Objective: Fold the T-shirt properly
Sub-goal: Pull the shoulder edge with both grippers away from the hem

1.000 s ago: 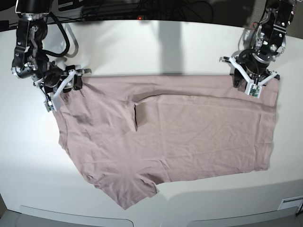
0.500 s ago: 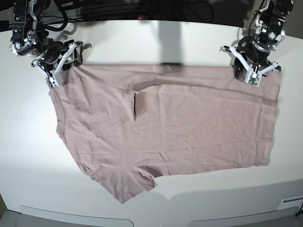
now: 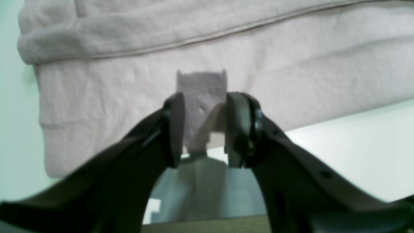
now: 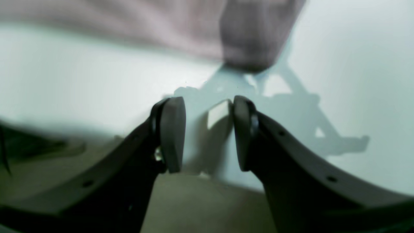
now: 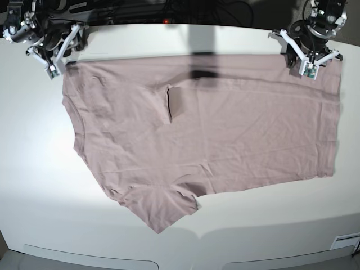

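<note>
The dusty pink T-shirt (image 5: 225, 129) lies spread flat on the white table (image 5: 34, 169), one sleeve folded onto its chest (image 5: 177, 101) and the other sticking out at the front (image 5: 160, 208). My left gripper (image 5: 306, 59) hangs over the shirt's far right corner. In the left wrist view the left gripper (image 3: 202, 129) is open, with the T-shirt's hemmed edge (image 3: 129, 87) just beyond the fingertips and nothing between them. My right gripper (image 5: 56, 53) sits at the far left corner. The right wrist view shows the right gripper (image 4: 208, 132) open over bare table, a blurred shirt corner (image 4: 252, 42) ahead.
Dark cables and equipment (image 5: 169, 8) run along the table's far edge behind both arms. The table's rounded front edge (image 5: 185, 256) lies below the shirt. White tabletop shows to the left of the shirt and in front of it.
Both grippers have moved toward the table's far edge. The shirt's top edge has shifted back with them, and the cloth lies flatter and higher in the base view.
</note>
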Available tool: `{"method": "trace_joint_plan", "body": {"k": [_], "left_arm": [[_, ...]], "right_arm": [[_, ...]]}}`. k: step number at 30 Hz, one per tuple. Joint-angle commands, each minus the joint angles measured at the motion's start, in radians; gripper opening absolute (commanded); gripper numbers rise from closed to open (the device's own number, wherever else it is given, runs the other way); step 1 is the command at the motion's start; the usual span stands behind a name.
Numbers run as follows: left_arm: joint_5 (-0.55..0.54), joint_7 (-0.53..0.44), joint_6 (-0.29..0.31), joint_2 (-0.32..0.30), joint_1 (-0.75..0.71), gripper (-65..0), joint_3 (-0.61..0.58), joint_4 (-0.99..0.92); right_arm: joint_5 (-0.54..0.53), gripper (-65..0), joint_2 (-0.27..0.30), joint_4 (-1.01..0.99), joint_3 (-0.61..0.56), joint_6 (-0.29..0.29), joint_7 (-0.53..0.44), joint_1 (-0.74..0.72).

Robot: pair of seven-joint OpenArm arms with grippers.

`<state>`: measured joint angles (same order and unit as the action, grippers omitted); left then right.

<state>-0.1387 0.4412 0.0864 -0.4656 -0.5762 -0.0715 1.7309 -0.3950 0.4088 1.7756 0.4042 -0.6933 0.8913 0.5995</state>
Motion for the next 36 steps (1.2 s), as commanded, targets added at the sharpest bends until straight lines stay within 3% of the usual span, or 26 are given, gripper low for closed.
{"method": "trace_joint_plan", "body": {"k": [1, 4, 7, 11, 19, 22, 28, 36], "left_arm": [[0.008, 0.058, 0.009, -0.009, -0.019, -43.5, 0.000, -0.002], [0.008, 0.042, 0.009, -0.008, -0.019, -43.5, 0.000, -0.001], [0.008, 0.033, 0.008, -0.008, -0.019, -43.5, 0.000, -0.001], [0.008, 0.032, 0.009, -0.008, -0.019, -43.5, 0.000, -0.001], [0.008, 0.029, 0.009, -0.008, -0.016, -43.5, 0.000, -0.001], [0.008, 0.029, 0.009, -0.008, -0.017, -43.5, 0.000, -0.001], [0.008, 0.029, 0.011, -0.009, -0.016, -43.5, 0.000, -0.001], [0.008, 0.031, 0.011, -0.009, -0.019, -43.5, 0.000, -0.001]], "right_arm": [[-0.009, -39.6, 0.008, 0.030, 0.005, -0.005, -0.011, 0.017], [-0.010, -39.6, 0.003, 0.080, 0.004, -0.005, -0.077, 0.042], [-0.016, -39.6, -0.002, 0.147, 0.004, -0.005, -0.084, 0.031], [-0.092, -39.6, -0.002, 0.183, 0.004, -0.005, -0.131, -0.022], [-0.035, -39.6, -0.051, -0.027, -0.001, -0.005, -0.132, -0.243], [0.034, -39.6, -0.057, -0.096, -0.001, -0.005, -0.132, -0.283], [0.085, -39.6, -0.048, -0.206, -0.001, -0.005, -0.130, -0.261], [0.082, -39.6, -0.048, -0.162, 0.000, -0.005, -0.139, -0.135]]}}
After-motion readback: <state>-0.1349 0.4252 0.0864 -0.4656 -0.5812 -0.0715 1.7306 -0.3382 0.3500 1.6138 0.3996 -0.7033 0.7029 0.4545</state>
